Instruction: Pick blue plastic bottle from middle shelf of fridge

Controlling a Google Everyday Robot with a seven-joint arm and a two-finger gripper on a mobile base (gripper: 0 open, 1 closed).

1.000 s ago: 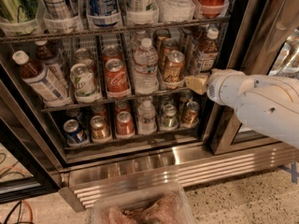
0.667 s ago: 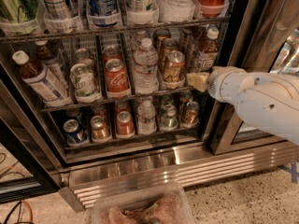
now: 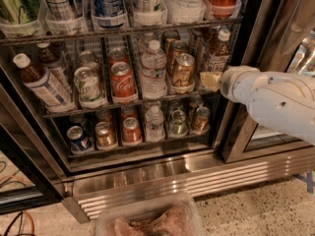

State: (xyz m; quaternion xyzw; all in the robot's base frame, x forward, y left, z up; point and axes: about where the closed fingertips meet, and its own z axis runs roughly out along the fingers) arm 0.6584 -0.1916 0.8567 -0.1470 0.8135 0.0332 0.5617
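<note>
Ease the gripper (image 3: 210, 80), width of opening impossible to tell, from the right front of the shelf (image 3: 147, 101) straight in around the bottle (image 3: 215, 59) at the shelf's right end, keeping clear of the can (image 3: 183, 69) alongside.

Gripper (image 3: 209, 80) at right end of middle shelf (image 3: 106, 105), just before blue plastic bottle (image 3: 216, 55), cans (image 3: 183, 69) to its left.
</note>
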